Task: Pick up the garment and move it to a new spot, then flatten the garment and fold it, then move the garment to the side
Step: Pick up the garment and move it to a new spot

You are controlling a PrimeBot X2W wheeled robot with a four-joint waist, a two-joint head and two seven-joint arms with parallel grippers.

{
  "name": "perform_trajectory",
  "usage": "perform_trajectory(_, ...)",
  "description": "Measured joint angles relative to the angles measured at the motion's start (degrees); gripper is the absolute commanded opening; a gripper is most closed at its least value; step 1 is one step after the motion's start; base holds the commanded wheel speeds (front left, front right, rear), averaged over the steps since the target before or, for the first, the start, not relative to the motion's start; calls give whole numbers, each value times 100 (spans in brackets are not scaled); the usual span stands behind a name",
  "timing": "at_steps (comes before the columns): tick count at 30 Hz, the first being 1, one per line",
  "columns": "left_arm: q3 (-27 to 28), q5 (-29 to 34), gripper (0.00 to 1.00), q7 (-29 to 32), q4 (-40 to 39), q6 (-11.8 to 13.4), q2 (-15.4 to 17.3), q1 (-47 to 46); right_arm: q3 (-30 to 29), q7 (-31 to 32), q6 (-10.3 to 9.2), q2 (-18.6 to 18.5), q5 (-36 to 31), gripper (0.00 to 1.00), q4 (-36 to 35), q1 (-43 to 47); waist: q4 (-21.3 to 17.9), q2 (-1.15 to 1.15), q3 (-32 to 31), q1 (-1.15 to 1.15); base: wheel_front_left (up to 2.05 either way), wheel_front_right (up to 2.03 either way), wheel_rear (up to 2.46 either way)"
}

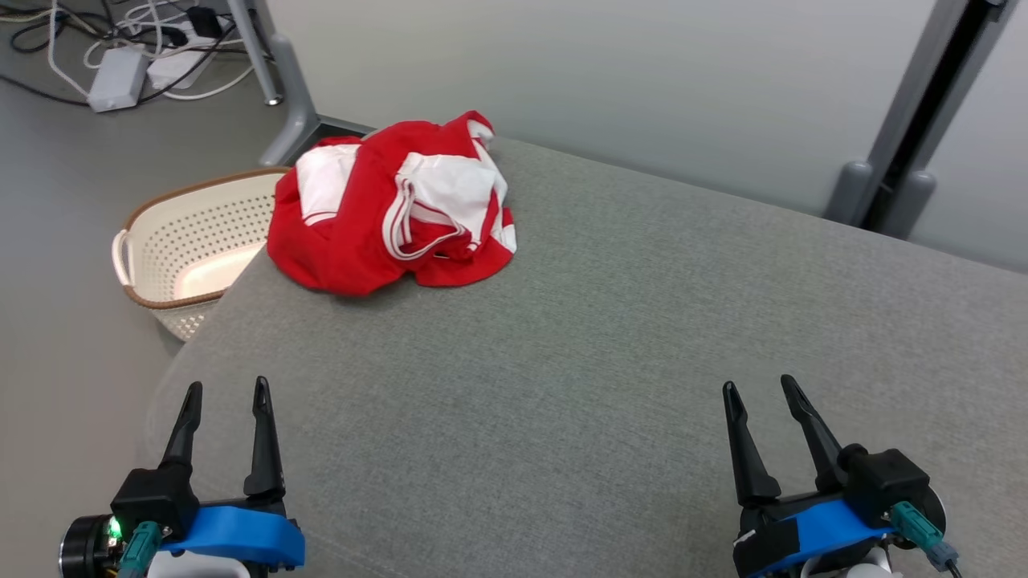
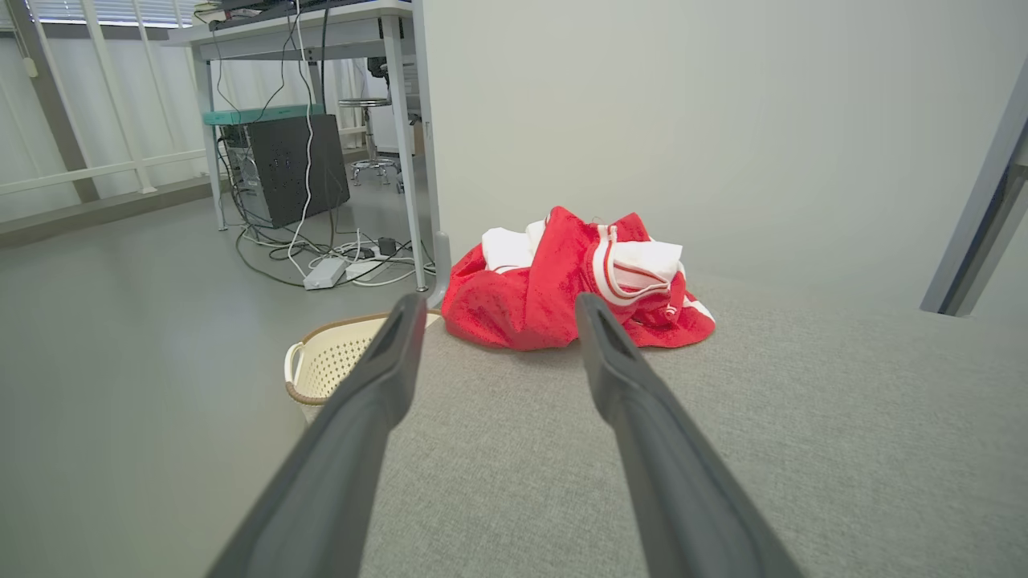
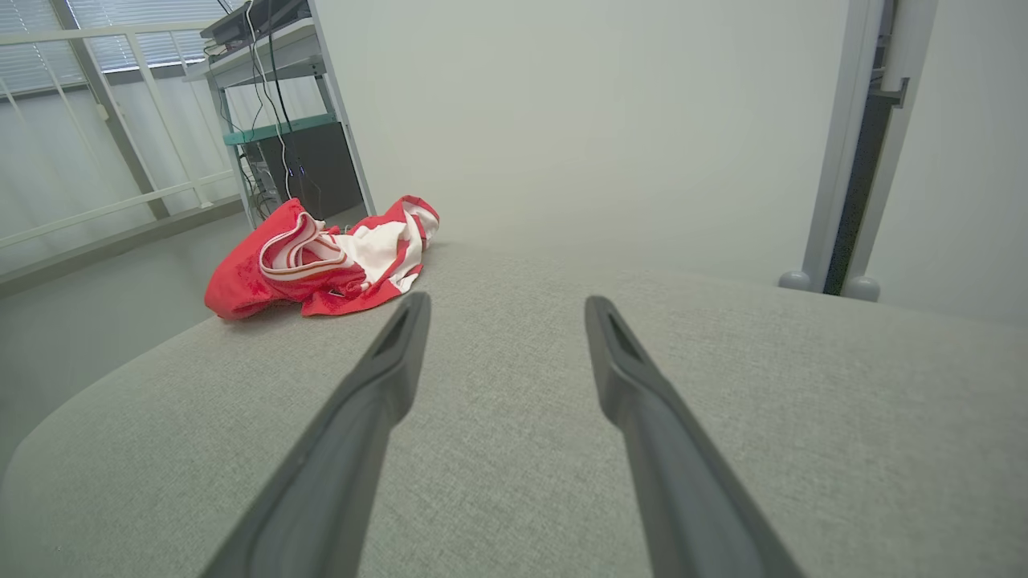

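Grey fabric-covered worktop, with a rounded corner at lower left of the head view. The garment, red with white panels and striped trim, lies crumpled in a heap at upper centre-left, on the worktop's far left edge. A cream perforated basket with a brown rim stands on the grey floor just beside that edge. Left gripper sits at lower left and right gripper at lower right. Both pairs of fingers are apart, hold nothing, and are well apart from the garment. Room: pale grey wall panel behind the worktop, grey metal post at upper right, power strips and tangled cables on the floor at upper left. Left wrist view: desk at upper left with a dark computer tower beneath it, white railing beside it.
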Motion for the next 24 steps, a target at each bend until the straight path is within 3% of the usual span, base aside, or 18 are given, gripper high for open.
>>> perform_trajectory(5,165,-5,100,0,-41,33,4,79,101,0,0,3,0,100,46,-85,338,0,44,0,0,0,0)
perform_trajectory(11,231,-16,100,0,-107,33,1,102,154,1,0,2,-2,100,103,-169,388,0,128,0,0,0,0)
perform_trajectory(18,238,-10,100,0,-30,-27,11,-87,100,0,0,4,-69,100,86,-169,288,0,144,0,0,0,0)
perform_trajectory(24,464,-13,100,0,27,-148,185,-921,64,0,0,3,-261,100,23,-302,-44,0,329,0,0,0,0)
